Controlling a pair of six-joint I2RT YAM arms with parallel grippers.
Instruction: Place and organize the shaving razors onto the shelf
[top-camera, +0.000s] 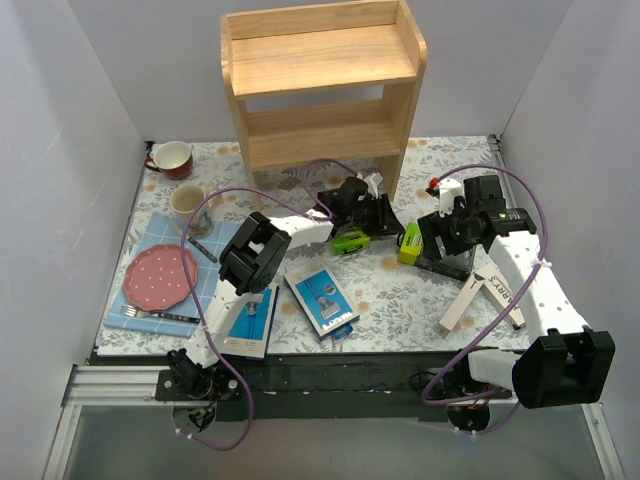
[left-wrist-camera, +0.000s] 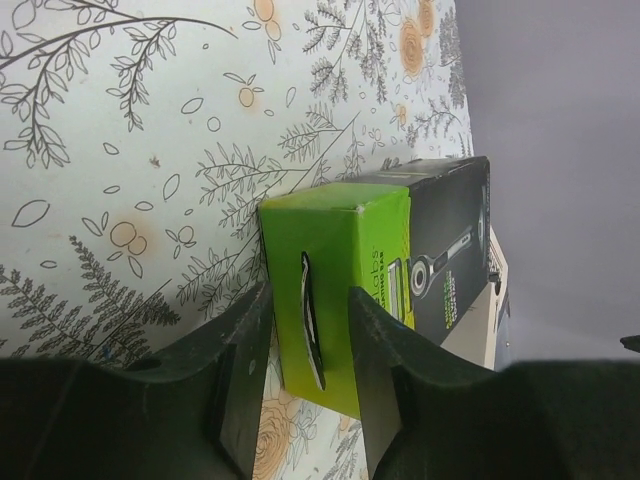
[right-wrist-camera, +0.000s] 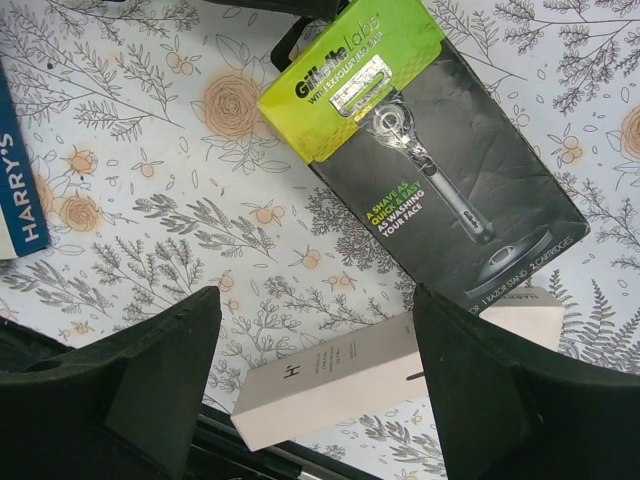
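The wooden shelf (top-camera: 320, 85) stands at the back, both tiers bare. My left gripper (top-camera: 360, 222) (left-wrist-camera: 308, 300) is part open and empty just in front of the lime-green end of a black box (top-camera: 350, 240) (left-wrist-camera: 335, 260), low over the table. My right gripper (top-camera: 447, 238) (right-wrist-camera: 318, 320) is open wide and empty above a slim white box (right-wrist-camera: 330, 385) (top-camera: 463, 303). The second black box (top-camera: 425, 250) (right-wrist-camera: 440, 170) lies under my left arm. A second white box (top-camera: 505, 290) and two blue packs (top-camera: 322, 303) (top-camera: 250, 320) lie on the table.
A red mug (top-camera: 172, 158) and a cream cup (top-camera: 187, 200) stand at the back left. A pink plate (top-camera: 160, 277) and a fork (top-camera: 160, 315) sit on a blue mat, with a small dark utensil (top-camera: 203, 250) beside them. White walls enclose the table.
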